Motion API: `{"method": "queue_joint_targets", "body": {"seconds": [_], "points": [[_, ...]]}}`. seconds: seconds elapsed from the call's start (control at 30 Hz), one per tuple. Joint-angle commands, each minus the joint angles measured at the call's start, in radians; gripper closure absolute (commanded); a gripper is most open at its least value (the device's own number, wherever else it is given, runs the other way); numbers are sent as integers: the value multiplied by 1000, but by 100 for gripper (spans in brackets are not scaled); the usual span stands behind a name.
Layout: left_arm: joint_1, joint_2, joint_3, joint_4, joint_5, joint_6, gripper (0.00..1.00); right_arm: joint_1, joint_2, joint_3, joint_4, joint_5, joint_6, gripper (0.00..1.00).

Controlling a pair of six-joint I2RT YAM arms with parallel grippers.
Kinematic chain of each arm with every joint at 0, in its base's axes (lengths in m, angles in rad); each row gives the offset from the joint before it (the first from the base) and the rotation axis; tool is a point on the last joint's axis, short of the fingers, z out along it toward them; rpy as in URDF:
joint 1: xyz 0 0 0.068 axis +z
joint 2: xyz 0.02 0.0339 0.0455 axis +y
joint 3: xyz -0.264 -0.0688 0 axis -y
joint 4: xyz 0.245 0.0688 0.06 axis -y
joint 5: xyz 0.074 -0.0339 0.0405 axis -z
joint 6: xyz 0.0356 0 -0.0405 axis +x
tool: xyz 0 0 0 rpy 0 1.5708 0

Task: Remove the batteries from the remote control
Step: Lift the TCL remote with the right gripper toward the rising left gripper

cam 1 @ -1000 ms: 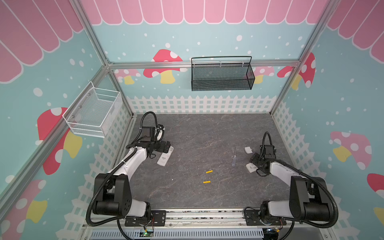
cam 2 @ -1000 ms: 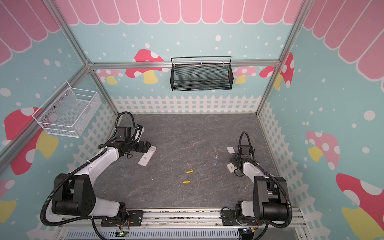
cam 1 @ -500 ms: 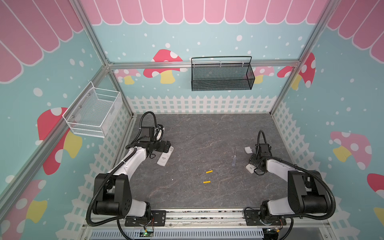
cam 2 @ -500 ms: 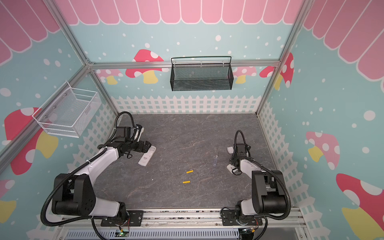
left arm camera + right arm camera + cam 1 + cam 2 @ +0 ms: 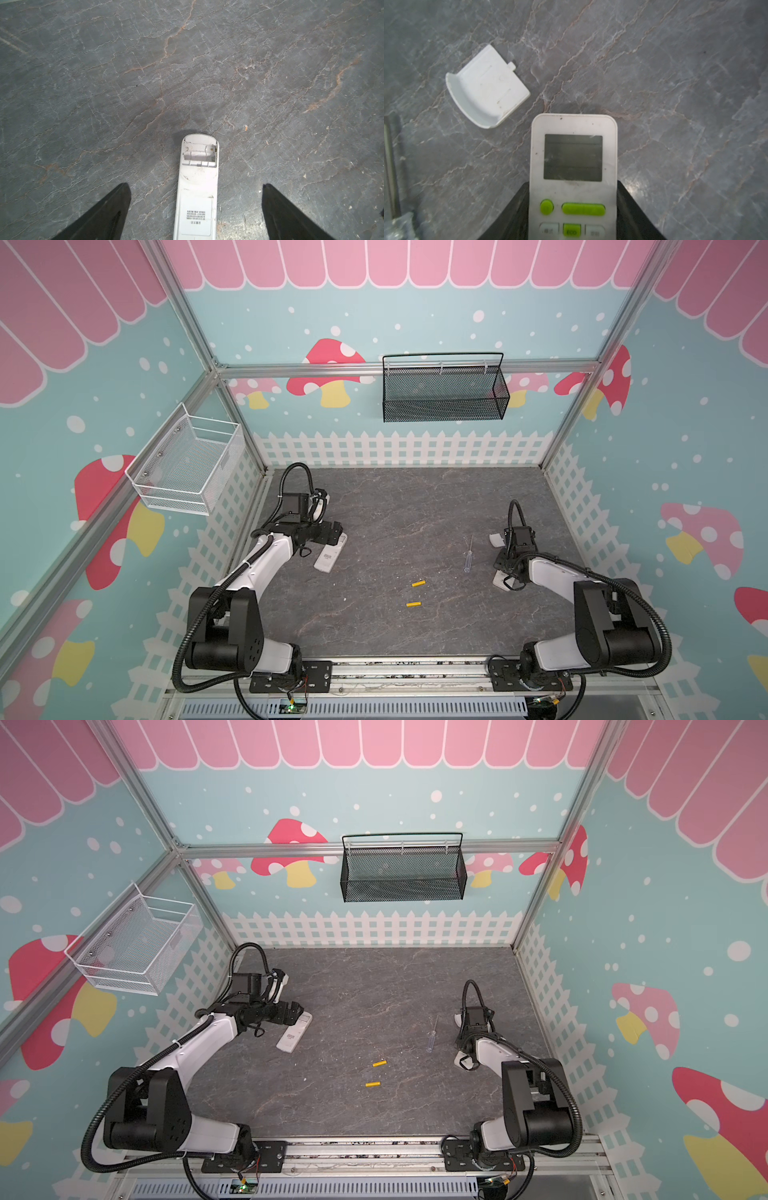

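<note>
1. The table ends at white fence walls at 9, 12 and 3 o'clock and at a metal rail at 6 o'clock; the widest open stone is the 12 o'clock half
2. The left arm lies close along the 9 o'clock fence and the right arm close along the 3 o'clock fence, so each has little room on its outer side and much room toward the middle
3. Two yellow batteries lie flat just at 6 o'clock from the table centre, near each other but not touching
4. The left gripper has its fingers wide apart over the left remote, with stone showing on both sides between fingers and remote; this remote lies back side up, its compartment open with only the white inside showing
5. The batteries are well apart from the left gripper, at about 4 o'clock from it
6. The right gripper has its fingers closed against both long sides of the right remote, which lies screen up; no gap shows there
7. The batteries are well apart from the right gripper, at about 8 o'clock from it, beyond the screwdriver
8. The cover lies loose on the stone just beside the far end of the right remote, not touching it, at 12 o'clock from the right gripper in both top views
</note>
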Motion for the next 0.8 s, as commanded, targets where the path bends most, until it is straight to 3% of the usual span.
{"method": "queue_joint_targets", "body": {"seconds": [0.0, 0.1, 0.23, 0.37, 0.5, 0.57, 0.77], "points": [[8, -14, 69, -61, 73, 4, 1, 9, -50, 26, -104, -18, -33, 58], [5, -14, 144, -138, 130, 49, 1, 9, -110, 89, -153, -27, -87, 59], [-17, -24, 260, -222, 188, 185, 1, 9, -200, 132, -97, -121, -188, 65], [-35, -7, 424, -336, 319, 360, 2, 10, -227, 211, -31, -330, -309, 68], [-64, 3, 562, -404, 452, 504, 2, 35, -234, 216, 157, -616, -412, 73], [-79, 18, 637, -450, 502, 578, 2, 61, -233, 228, 220, -702, -464, 74], [-157, 9, 711, -478, 539, 868, 2, 125, -203, 247, 380, -922, -584, 78]]}}
